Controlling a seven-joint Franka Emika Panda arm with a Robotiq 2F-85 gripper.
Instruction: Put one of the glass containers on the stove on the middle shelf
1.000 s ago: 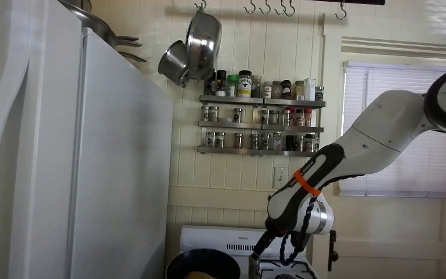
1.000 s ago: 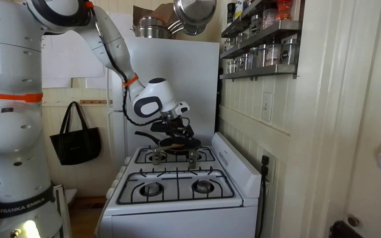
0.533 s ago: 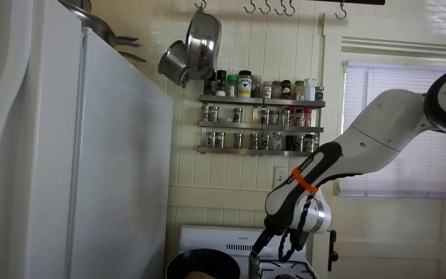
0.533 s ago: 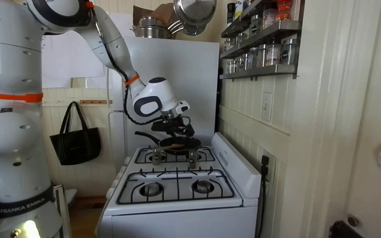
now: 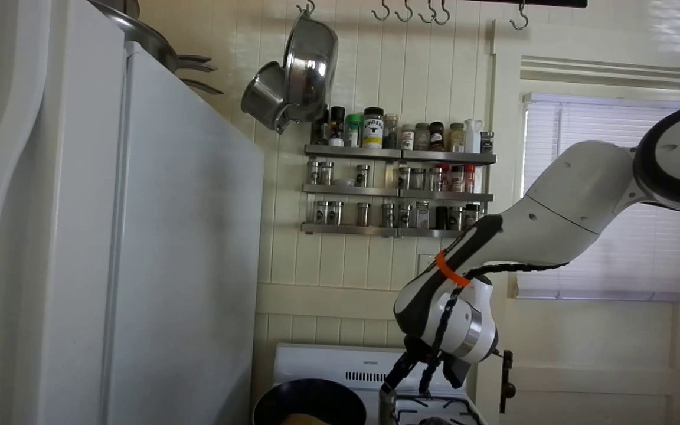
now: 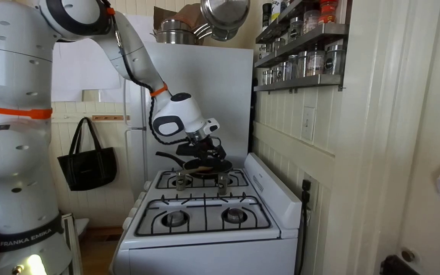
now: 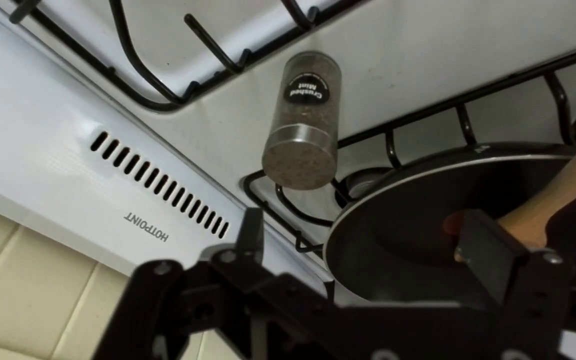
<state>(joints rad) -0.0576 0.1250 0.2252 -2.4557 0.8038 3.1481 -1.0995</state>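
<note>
A glass jar [image 7: 308,100] with a silver lid and a "Crushed Mint" label stands on the white stove [image 6: 212,244], between the grates near the back panel. It also shows in both exterior views [image 5: 387,407] [image 6: 222,184]. A second glass jar [image 6: 180,181] stands nearer the stove's front. My gripper [image 7: 368,240] is open and empty. In the wrist view, the Crushed Mint jar lies beyond the fingertips, apart from them. In an exterior view the gripper [image 6: 206,152] is above the pan, behind the jars. The middle shelf [image 5: 349,190] holds small jars with gaps between them on its left half.
A black pan [image 5: 281,407] with a wooden utensil [image 7: 568,185] in it sits on the rear burners, close below the fingers. The refrigerator [image 6: 201,95] stands behind the pan. Metal pots [image 5: 310,65] hang at the rack's upper left. The top shelf [image 5: 352,152] and bottom shelf [image 5: 349,229] hold jars.
The forearm and wrist have shifted slightly left and tilted in an exterior view, while the gripper has moved only a little. The gripper stays open. The jars and pan have not moved.
</note>
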